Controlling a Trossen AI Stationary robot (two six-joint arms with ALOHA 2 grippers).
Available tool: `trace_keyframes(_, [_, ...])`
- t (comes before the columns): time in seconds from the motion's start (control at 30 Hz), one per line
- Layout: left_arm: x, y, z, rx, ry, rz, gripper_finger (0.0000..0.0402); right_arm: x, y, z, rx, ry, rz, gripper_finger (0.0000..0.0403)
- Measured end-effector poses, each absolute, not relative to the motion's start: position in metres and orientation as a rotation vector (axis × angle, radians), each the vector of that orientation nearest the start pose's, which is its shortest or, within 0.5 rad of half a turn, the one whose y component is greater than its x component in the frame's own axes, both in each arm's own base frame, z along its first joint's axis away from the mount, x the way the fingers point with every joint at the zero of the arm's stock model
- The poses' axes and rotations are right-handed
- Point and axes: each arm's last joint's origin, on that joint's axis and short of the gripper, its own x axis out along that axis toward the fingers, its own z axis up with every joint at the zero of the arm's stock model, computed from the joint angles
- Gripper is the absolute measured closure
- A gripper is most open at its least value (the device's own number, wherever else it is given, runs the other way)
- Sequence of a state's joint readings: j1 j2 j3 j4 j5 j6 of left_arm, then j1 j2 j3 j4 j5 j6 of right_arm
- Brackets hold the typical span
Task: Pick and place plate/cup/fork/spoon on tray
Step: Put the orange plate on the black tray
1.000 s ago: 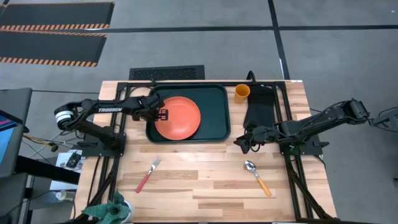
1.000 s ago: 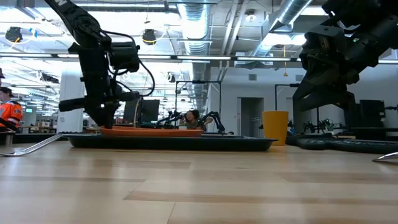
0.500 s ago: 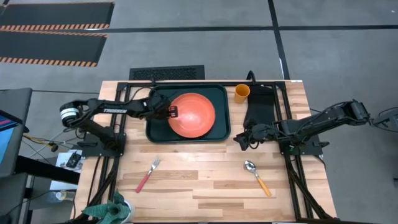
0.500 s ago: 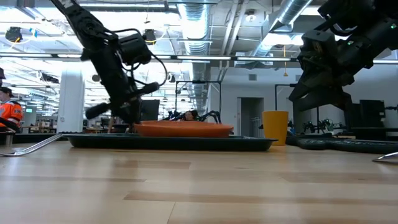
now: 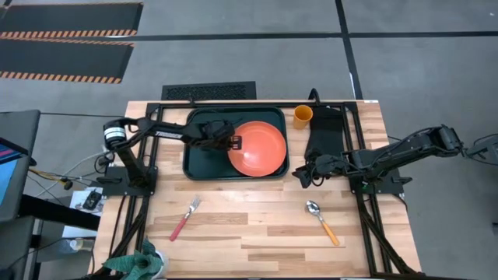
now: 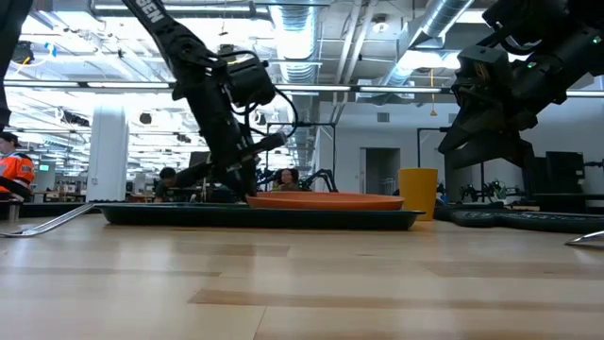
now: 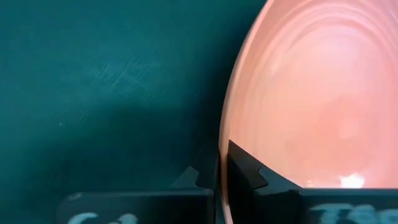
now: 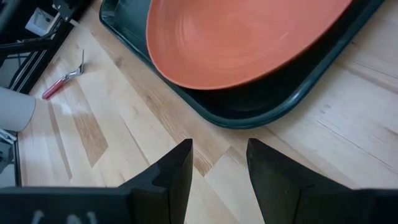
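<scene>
The orange-red plate [image 5: 260, 148] lies in the right part of the dark green tray [image 5: 202, 155], also seen in the low view [image 6: 326, 200]. My left gripper [image 5: 233, 143] is shut on the plate's left rim. My right gripper [image 5: 302, 177] hangs open and empty over the table right of the tray, by the black oven mitt [image 5: 325, 132]. The orange-yellow cup [image 5: 303, 116] stands at the tray's far right corner. The fork [image 5: 185, 218] and the spoon [image 5: 323, 221] lie on the table near the front. My left gripper pinches the plate's left rim [image 7: 222, 163] between its two fingers, one inside the rim and one outside. The fingers come steeply down from the table's left. The plate rests about level in the tray [image 7: 112, 93].
A black oven mitt lies right of the tray. A green object [image 5: 140, 260] sits at the table's front left corner. Bare wood shows between the fork and the spoon.
My left gripper has moved toward the table's right edge, keeping hold of the plate's rim. The plate has slid with it from the tray's left-middle to its right part.
</scene>
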State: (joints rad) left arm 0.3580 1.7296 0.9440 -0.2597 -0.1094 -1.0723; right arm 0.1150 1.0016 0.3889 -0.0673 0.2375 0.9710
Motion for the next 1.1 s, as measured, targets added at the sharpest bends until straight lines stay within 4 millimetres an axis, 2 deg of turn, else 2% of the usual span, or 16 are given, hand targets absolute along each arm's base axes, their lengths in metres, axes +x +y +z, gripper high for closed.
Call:
trace_keyframes(0.27, [0.3096,0.1207,0.1588,-1.045,0.72,0.97,0.0401,0.1868,0.0147,0.1738,0.813,0.553,-0.429,0.0226])
trace_keyframes(0.5, [0.305,0.1188,0.1563,-1.04,0.782,0.991,0.0401,0.1868,0.0147,0.1738,0.811,0.553,-0.428,0.0226])
trace_keyframes(0.63, [0.3051,0.1181,0.1562,-1.009,0.82,0.939,0.0395,0.1868,0.0147,0.1738,0.81,0.553,-0.428,0.0226])
trace_keyframes(0.77, [0.3054,0.1168,0.1559,-1.01,0.837,0.914,0.0367,0.1868,0.0147,0.1738,0.81,0.553,-0.428,0.0226])
trace_keyframes(1.1, [0.3088,0.1188,0.158,-1.005,0.78,0.917,0.0253,0.1868,0.0147,0.1739,0.811,0.552,-0.427,0.0226])
